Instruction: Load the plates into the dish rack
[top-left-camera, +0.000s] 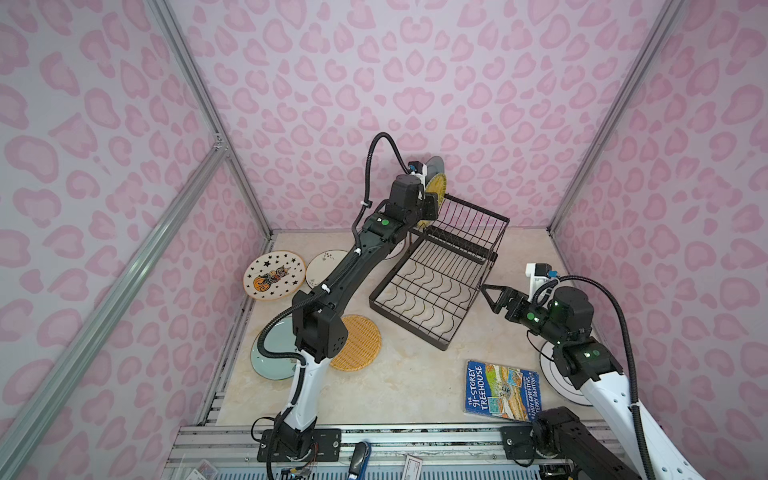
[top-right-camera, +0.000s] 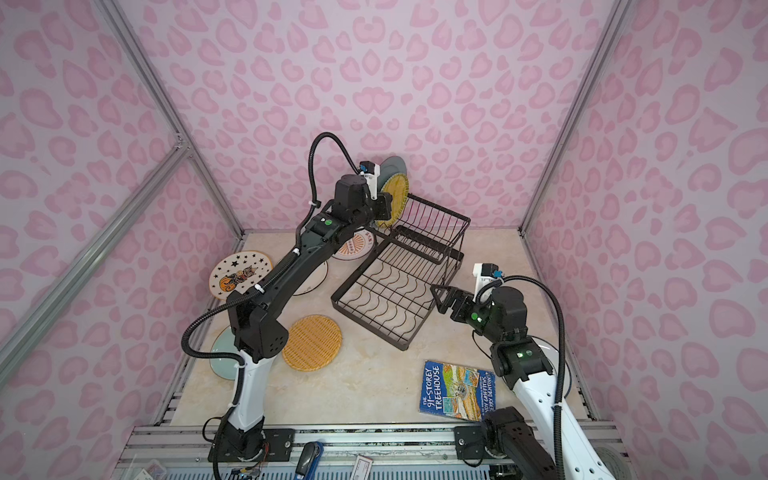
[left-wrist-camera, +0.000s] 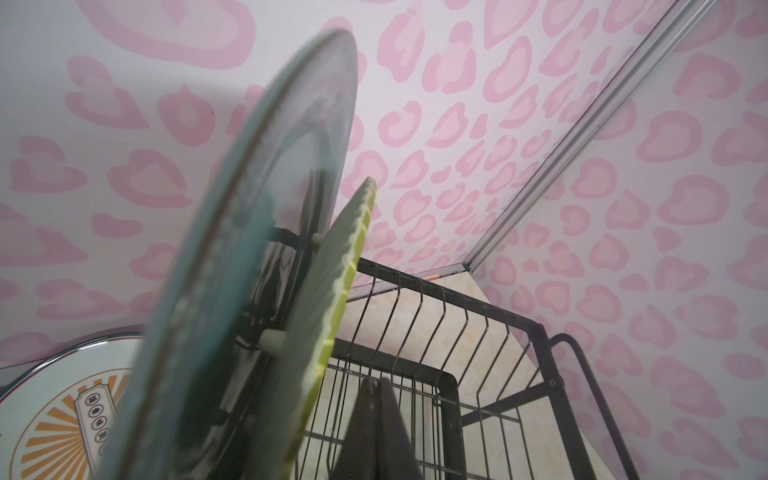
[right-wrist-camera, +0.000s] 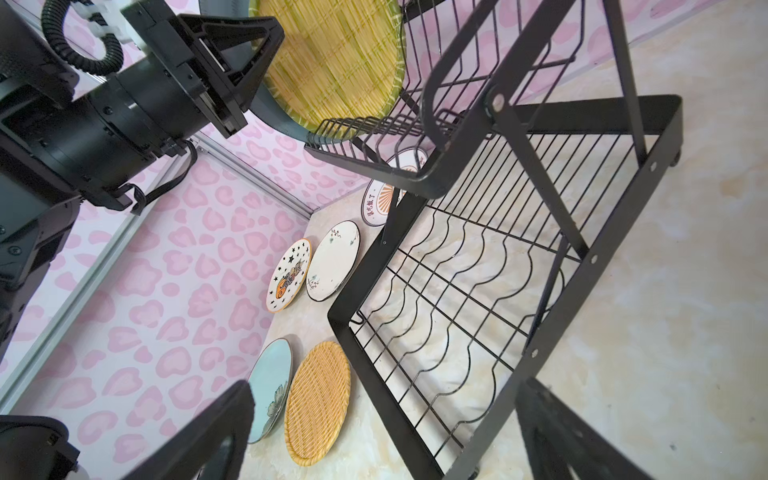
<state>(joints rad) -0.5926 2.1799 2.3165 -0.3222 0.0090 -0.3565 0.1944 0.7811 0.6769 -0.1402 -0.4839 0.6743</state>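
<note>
Teal-grey plate (left-wrist-camera: 257, 216) and yellow woven-look plate (right-wrist-camera: 332, 58) stand on edge, side by side, at the left end of the raised basket (top-left-camera: 478, 216) of the dish rack (top-left-camera: 405, 325). The left claw (left-wrist-camera: 376, 399) is up there just beside the yellow face, its fingers pressed together and pinching nothing I can make out. The right claw (top-left-camera: 491, 296) hovers spread wide and empty at the flat tray's right rim. Six plates lie flat on the surface (top-left-camera: 415, 386). The sunburst plate (top-right-camera: 353, 248) sits below the left claw, just beside the rack. The star plate (top-left-camera: 274, 274), sprig plate (top-left-camera: 326, 266), pale green floral plate (top-left-camera: 270, 361) and orange woven-look plate (top-left-camera: 359, 345) lie nearer the left arm's base, so that arm looks better placed for all five. Only the ring plate (top-left-camera: 559, 386), half under the right arm, lies on the right.
</note>
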